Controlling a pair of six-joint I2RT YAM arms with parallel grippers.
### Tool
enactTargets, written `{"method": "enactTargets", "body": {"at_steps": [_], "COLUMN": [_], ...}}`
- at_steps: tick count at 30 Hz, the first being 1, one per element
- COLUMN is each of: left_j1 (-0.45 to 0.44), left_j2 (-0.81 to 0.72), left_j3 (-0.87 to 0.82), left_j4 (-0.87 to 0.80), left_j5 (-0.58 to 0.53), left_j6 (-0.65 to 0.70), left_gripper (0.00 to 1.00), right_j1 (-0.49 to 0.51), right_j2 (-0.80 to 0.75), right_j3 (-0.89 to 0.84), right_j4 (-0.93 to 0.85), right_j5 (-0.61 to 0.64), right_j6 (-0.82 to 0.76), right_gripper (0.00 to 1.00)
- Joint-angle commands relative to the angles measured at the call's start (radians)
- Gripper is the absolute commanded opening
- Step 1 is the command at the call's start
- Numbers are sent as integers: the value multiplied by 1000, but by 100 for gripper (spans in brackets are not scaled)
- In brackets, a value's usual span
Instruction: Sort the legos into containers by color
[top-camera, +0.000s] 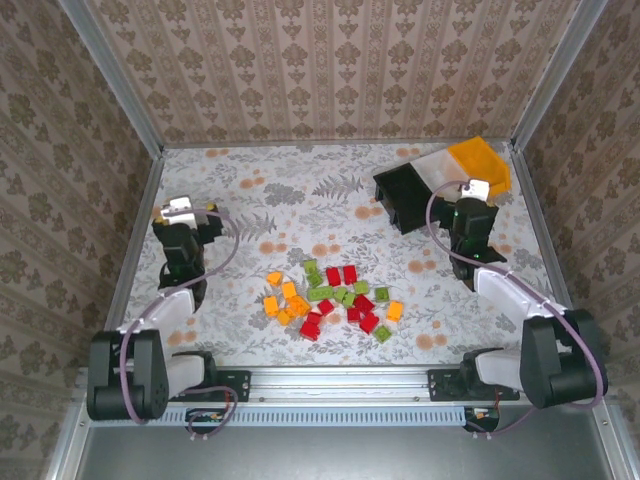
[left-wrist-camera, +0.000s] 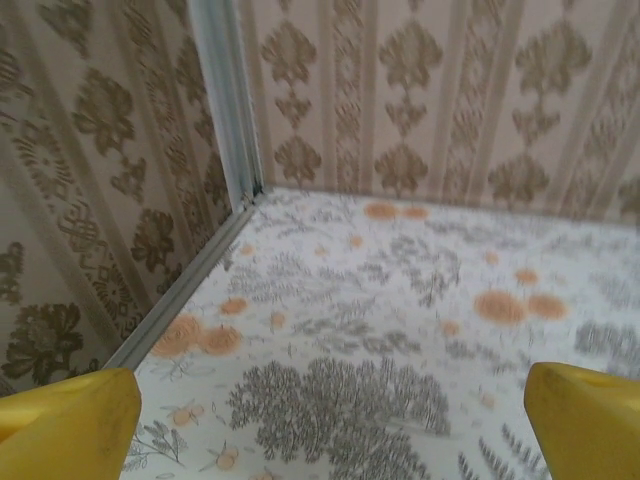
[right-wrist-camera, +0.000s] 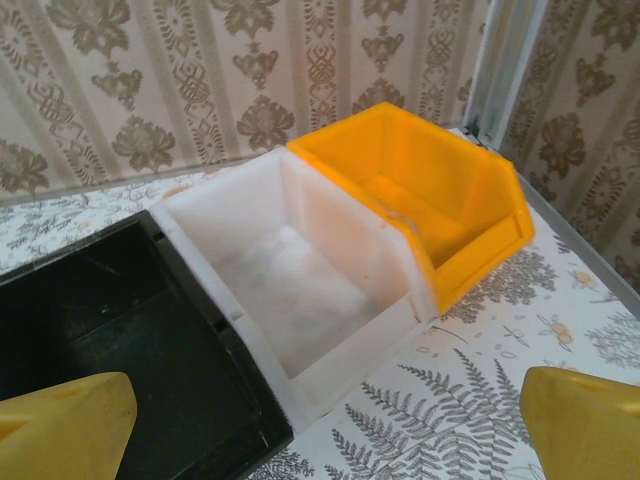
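So the left jaws are wide open with nothing in them, over bare bench (top-camera: 300, 200) at frame left. The legos (top-camera: 330, 298) sit piled mid-frame. The right jaws, also wide and empty, hover by the containers (top-camera: 435, 166) at upper right.

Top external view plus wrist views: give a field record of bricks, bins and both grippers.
bricks: small red, light green and orange-yellow plastic lego bricks, mixed pile, table centre
bins: plastic, joined in a row: black bin, white bin, orange-yellow bin; far right corner; no bricks seen inside
left gripper: open, empty, facing far left corner
right gripper: open, empty, facing bins
sorted: none yet
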Motion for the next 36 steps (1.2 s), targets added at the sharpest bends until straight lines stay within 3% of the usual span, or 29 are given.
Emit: {"method": "enactTargets", "body": {"at_steps": [1,4,7,9,12,16,19,24,36], "left_j1": [20,54,83,131,182,180,163,92,-27], "left_j2": [-42,-97,-147,-169,-155,-159,-142,-90,-117], "left_j3": [29,70,100,112,114,122,185,316,279], "left_j4": [-21,-153,-350,-442,-367,-320,-396,-656,-744], "left_j5": [-66,-35,-97,-29,176,273,353,440,494], "left_j6": [-212,-385,-655,-776,-751,-816,-774,-691,-691], "left_gripper": [100,100,100,100,100,100,100,90,89], "right_j1": [5,-25,-88,-131,-136,-133,-130,-102,-58], "right_j2": [-52,-75,-83,-56,0,139,291,485,802], "right_j3": [49,89,101,91,156,356,497,668,954], "right_j4": [-154,-251,-337,-276,-310,-503,-603,-704,-847], "right_j5": [121,134,-14,-171,-269,-324,-417,-409,-306], "right_j6": [135,314,494,499,448,303,219,168,107], "right_gripper": [100,100,100,100,100,95,92,87,78]}}
